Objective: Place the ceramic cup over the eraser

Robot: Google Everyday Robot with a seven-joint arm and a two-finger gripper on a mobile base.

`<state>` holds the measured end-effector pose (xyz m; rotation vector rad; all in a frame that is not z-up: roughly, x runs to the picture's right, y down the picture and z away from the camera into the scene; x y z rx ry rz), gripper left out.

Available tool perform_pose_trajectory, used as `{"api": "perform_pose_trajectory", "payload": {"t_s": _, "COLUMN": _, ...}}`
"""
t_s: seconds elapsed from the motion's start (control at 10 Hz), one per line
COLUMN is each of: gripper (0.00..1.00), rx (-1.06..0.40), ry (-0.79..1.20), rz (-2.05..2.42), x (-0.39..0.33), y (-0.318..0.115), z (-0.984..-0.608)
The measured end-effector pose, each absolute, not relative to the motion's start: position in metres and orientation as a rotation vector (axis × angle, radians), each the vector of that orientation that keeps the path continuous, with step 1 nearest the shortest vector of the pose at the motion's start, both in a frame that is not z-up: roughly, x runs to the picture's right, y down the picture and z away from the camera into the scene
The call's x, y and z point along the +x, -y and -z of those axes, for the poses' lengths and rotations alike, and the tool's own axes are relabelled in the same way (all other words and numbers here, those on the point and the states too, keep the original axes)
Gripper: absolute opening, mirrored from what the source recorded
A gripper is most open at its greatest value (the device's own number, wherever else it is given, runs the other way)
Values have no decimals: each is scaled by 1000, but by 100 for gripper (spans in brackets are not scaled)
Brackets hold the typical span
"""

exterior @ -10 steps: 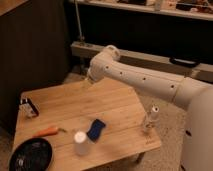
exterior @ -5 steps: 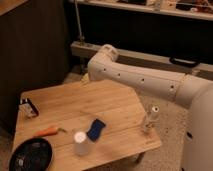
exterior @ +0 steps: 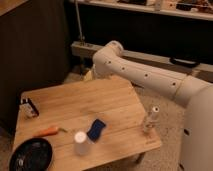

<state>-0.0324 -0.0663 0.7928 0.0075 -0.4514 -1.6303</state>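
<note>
The small white ceramic cup [exterior: 81, 143] stands on the wooden table [exterior: 65, 102] near its front edge. The blue eraser block [exterior: 96, 128] lies just right of and behind the cup, close to it. My white arm [exterior: 145, 75] reaches in from the right above the table's far edge. My gripper [exterior: 89, 75] is mostly hidden behind the arm's bend. Only a pale tip of the gripper shows, over the far edge, well away from the cup and eraser.
A clear bottle [exterior: 151, 120] stands at the table's right edge. An orange carrot-like item [exterior: 47, 131] and a black round dish [exterior: 31, 155] lie at the front left. A small black-and-white object [exterior: 29, 108] sits at the left. A dark shelf unit stands behind.
The arm's end has stayed about where it was, over the table's far edge. The cup, eraser and bottle have not moved.
</note>
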Motion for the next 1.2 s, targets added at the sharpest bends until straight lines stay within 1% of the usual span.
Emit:
{"api": "perform_pose_trajectory", "payload": {"t_s": 0.3, "gripper": 80, "rx": -107, "ry": 626, "rz": 1280, "x": -10, "y": 67, "z": -804}}
{"api": "perform_pose_trajectory", "payload": {"t_s": 0.4, "gripper": 80, "rx": -163, "ry": 707, "rz": 1132, "x": 4, "y": 66, "z": -804}}
{"api": "perform_pose_trajectory", "payload": {"t_s": 0.5, "gripper": 80, "rx": -189, "ry": 789, "rz": 1027, "x": 17, "y": 62, "z": -800}}
{"api": "perform_pose_trajectory", "payload": {"t_s": 0.7, "gripper": 80, "rx": -164, "ry": 930, "rz": 851, "x": 30, "y": 45, "z": -787}}
{"api": "perform_pose_trajectory", "payload": {"t_s": 0.9, "gripper": 80, "rx": -107, "ry": 1011, "rz": 761, "x": 28, "y": 34, "z": -765}}
{"api": "perform_pose_trajectory", "payload": {"t_s": 1.0, "gripper": 80, "rx": -93, "ry": 1029, "rz": 743, "x": 26, "y": 31, "z": -758}}
{"api": "perform_pose_trajectory", "payload": {"t_s": 1.2, "gripper": 80, "rx": -93, "ry": 1032, "rz": 746, "x": 24, "y": 32, "z": -758}}
